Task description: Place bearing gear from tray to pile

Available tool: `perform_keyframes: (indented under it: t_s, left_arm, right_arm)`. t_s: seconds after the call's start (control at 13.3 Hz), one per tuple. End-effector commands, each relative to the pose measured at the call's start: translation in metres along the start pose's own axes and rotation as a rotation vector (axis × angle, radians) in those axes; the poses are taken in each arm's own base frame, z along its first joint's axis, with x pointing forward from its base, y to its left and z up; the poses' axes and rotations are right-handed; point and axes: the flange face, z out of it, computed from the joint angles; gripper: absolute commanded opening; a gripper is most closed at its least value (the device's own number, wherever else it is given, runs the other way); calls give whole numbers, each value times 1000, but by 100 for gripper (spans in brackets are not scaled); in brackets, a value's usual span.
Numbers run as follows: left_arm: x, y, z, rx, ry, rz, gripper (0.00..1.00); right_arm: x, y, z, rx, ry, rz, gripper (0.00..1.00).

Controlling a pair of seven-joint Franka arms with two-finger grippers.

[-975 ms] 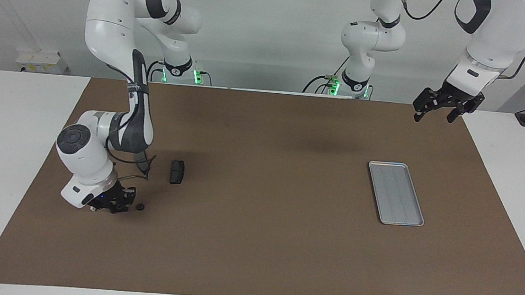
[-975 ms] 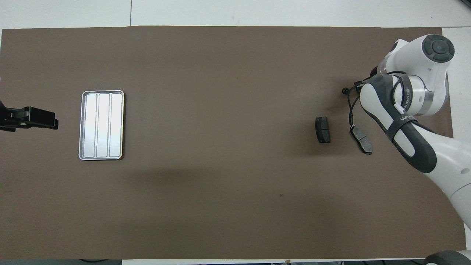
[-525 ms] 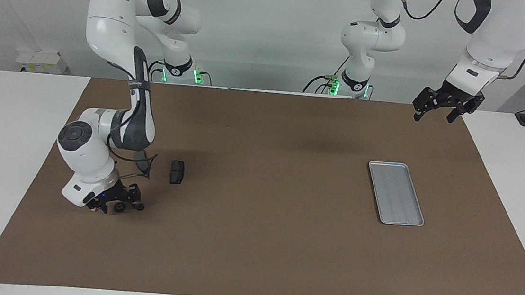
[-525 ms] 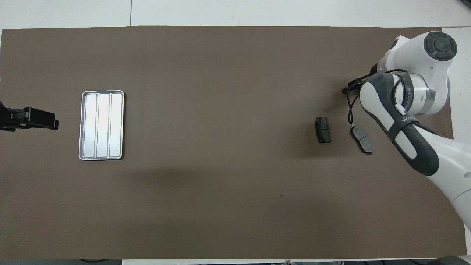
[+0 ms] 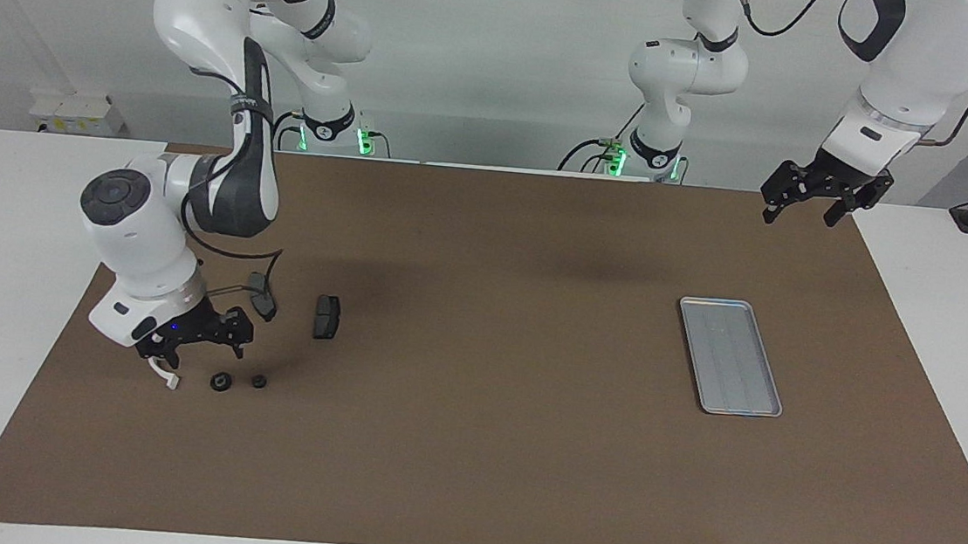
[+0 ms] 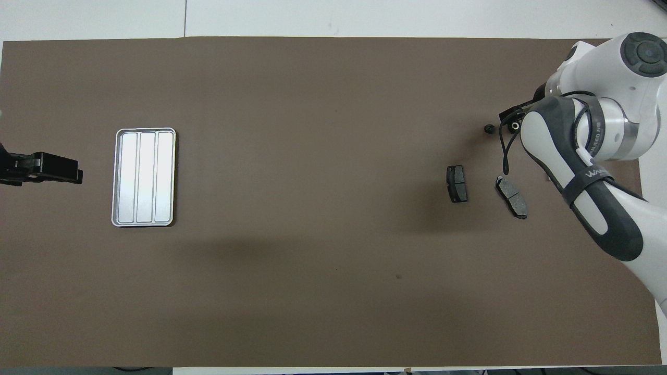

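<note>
Jaws spread: right gripper (image 5: 198,350) lifted off released bearing gear (image 5: 219,382), now beside brake pads (image 5: 326,317); left gripper (image 5: 810,204) waits spread; tray (image 5: 731,357) empty.

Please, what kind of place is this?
Probably a robot lab: two white arms fixed at a white table with a brown mat, a metal tray and brake pads.

A silvery ridged metal tray (image 5: 731,357) lies on a matt brown table cover (image 5: 485,465).
</note>
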Motion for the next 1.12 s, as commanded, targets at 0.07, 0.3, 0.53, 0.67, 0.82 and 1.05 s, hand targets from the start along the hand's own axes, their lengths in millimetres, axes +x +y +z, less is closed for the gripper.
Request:
perform_keyframes:
  t_s: [0.07, 0.3, 0.53, 0.67, 0.82, 1.05]
  left_arm:
    - [-10, 1, -1, -15, 20, 14, 100]
    - [-9, 1, 0, -15, 21, 14, 100]
    - [-9, 1, 0, -14, 23, 14, 100]
    - [-9, 1, 0, -14, 23, 14, 100]
    - [-9, 1, 0, -15, 23, 15, 100]
    - [-9, 1, -1, -15, 32, 15, 100]
  right_arm:
    - [-5, -1, 1, 9, -6, -10, 100]
    - [-6, -1, -19, 1, 17, -14, 100]
    - [-22, -14, -76, 5, -2, 34, 100]
    - [-52, -28, -140, 3, -20, 155, 100]
    - [-84, -52, -197, 9, -68, 175, 100]
    - [-124, -72, -252, 29, -118, 234, 100]
